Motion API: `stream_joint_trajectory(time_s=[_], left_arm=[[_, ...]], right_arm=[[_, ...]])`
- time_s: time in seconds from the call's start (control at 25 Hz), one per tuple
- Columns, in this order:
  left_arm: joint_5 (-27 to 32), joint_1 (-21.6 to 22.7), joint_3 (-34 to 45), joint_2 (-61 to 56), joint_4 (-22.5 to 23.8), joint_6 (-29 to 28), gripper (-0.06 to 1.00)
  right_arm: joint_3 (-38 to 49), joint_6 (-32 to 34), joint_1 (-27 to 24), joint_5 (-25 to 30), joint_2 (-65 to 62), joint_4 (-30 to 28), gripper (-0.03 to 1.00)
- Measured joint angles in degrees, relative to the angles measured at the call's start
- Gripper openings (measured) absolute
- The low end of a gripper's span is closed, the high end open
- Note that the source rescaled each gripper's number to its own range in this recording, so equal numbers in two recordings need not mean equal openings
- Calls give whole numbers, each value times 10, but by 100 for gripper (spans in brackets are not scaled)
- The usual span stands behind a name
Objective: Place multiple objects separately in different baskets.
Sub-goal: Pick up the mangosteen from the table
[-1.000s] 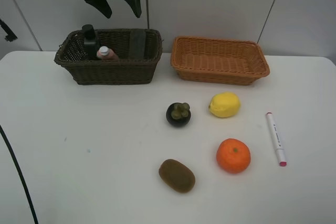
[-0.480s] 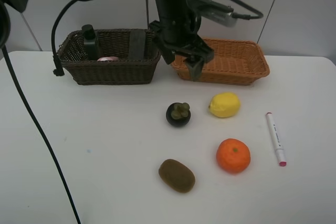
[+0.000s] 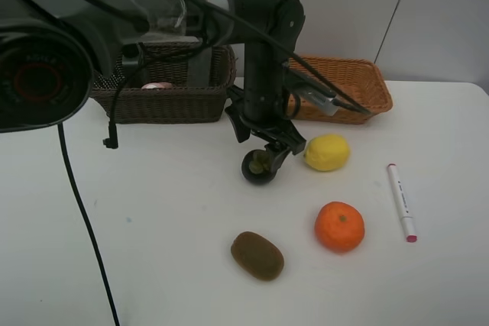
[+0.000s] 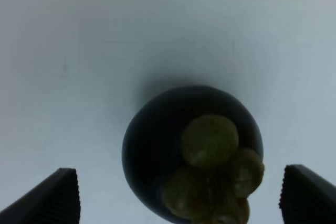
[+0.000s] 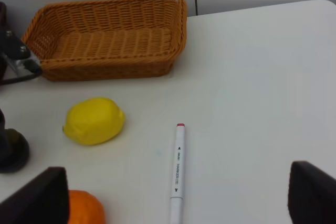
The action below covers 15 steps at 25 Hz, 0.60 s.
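- My left gripper (image 4: pixel 184 196) has swung away from above the dark basket (image 3: pixel 164 104), crossed in front of the two baskets, and dropped over the mangosteen (image 4: pixel 191 153).
- Its jaws stand wide apart, one tip on each side of the fruit, neither touching it (I hold nothing).
- The mangosteen sits on the table (image 3: pixel 153 211), leafy cap up, just beside the lemon (image 3: pixel 327 152) and in front of the gap between the baskets.
- I take this as the start of the fruit sorting: the next thing, as I judge it, is to settle lower and close on the mangosteen, which is round and may roll if caught off-centre.
- The pink bottle (image 3: pixel 157 85) lies in the dark basket; the tan basket (image 3: pixel 359 82) has nothing in it that I can see.
- Still out on the table: the lemon, the orange (image 3: pixel 339 227), the kiwi (image 3: pixel 257 256) and the marker (image 3: pixel 402 202), all where they were.
- My right gripper (image 5: pixel 175 195) hangs above the marker's side of the table, jaws apart and empty.
- The table is plain white and smooth, with a pale panelled wall (image 3: pixel 344 5) behind it.
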Motion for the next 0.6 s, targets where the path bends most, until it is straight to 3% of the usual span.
stream_joint_trajectory(time_s=[0.6], left_arm=[[-8,-4,0,52,-7,-2,100]], right_arm=[[0,0,0,-1,0,0,98]])
